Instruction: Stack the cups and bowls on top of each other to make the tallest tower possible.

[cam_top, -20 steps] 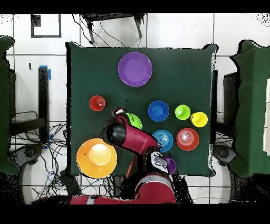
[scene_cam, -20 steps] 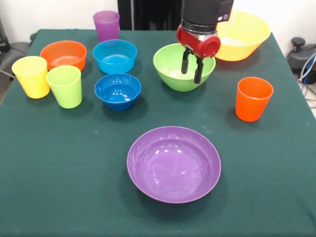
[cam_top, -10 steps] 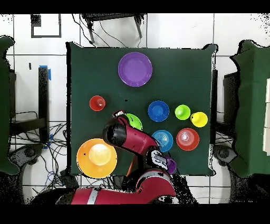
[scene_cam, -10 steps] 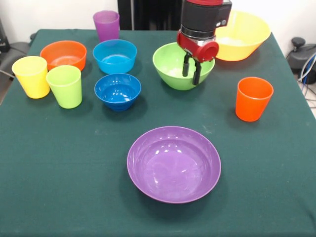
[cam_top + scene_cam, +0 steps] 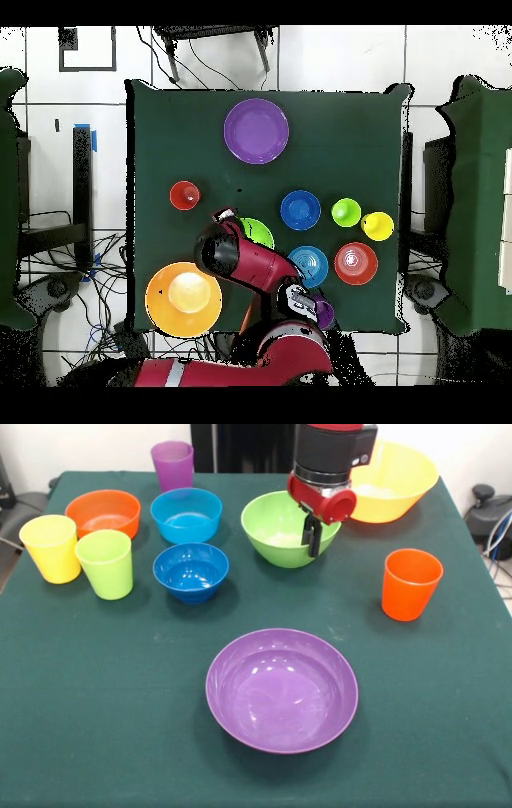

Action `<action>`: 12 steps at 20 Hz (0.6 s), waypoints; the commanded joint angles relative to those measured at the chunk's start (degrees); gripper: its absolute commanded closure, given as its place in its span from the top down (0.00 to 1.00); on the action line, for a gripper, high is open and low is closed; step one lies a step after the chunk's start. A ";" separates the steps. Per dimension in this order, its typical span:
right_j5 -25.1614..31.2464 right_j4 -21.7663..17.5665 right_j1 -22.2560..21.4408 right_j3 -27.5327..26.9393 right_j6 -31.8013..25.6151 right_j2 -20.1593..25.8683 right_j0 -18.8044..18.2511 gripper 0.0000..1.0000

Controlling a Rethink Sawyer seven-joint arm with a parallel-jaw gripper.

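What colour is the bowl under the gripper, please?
Lime green bowl; the front view shows it best.

We see a thick black cylindrical wrist ending in a glossy red rounded collar, and below it the tool (image 5: 313,538) with slim black fingers (image 5: 314,538). From above, our arm (image 5: 262,265) is a bulky red tube with black joint sections and a small pale marked panel near its base.

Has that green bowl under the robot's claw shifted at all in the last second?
Yes. In the front view the lime green bowl has slid slightly left and toward the far side, away from the orange-red cup, with the end effector at its right rim.
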 commanded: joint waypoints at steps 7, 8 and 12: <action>0.00 -1.61 1.03 -2.81 5.43 4.96 -0.05 0.00; 1.04 -1.81 -0.16 -2.52 5.07 5.32 -0.42 0.00; 2.98 -2.66 -4.25 -0.84 4.73 8.24 -2.80 0.00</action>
